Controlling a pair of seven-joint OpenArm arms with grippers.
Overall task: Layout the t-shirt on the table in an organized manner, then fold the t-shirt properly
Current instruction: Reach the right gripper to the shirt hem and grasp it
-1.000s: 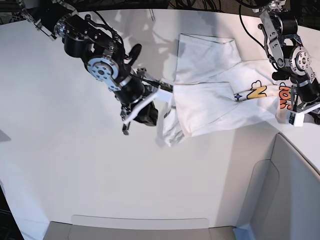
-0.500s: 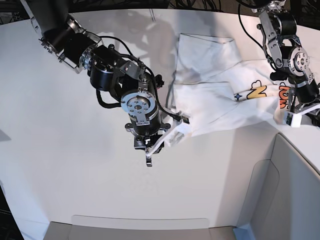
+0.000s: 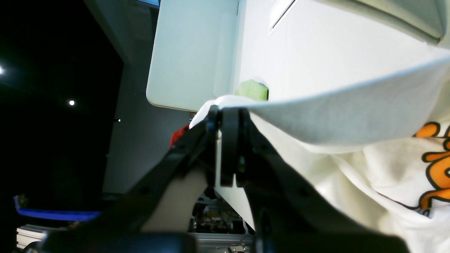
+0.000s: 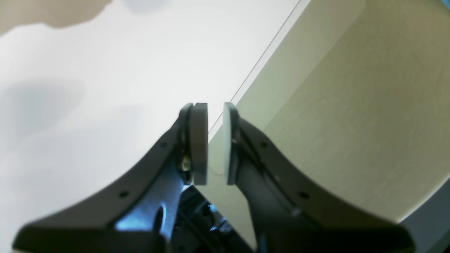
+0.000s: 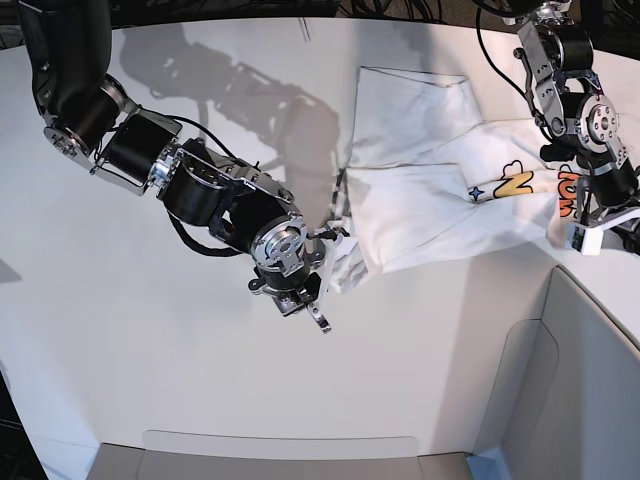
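The t-shirt (image 5: 440,190) lies rumpled on the table (image 5: 150,380). My left gripper (image 3: 225,119) pinches its hem; my right gripper (image 4: 215,140), slightly parted, holds nothing. Soft, limp cloth: I'd grip corners.

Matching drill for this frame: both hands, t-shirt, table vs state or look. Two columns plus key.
1. left hand
2. right hand
3. t-shirt
4. table

A. smooth, plain white surface
B. rumpled, orange print showing
C. shut on cloth
D. slightly open, holding nothing

Pairs: 1-C, 2-D, 3-B, 4-A
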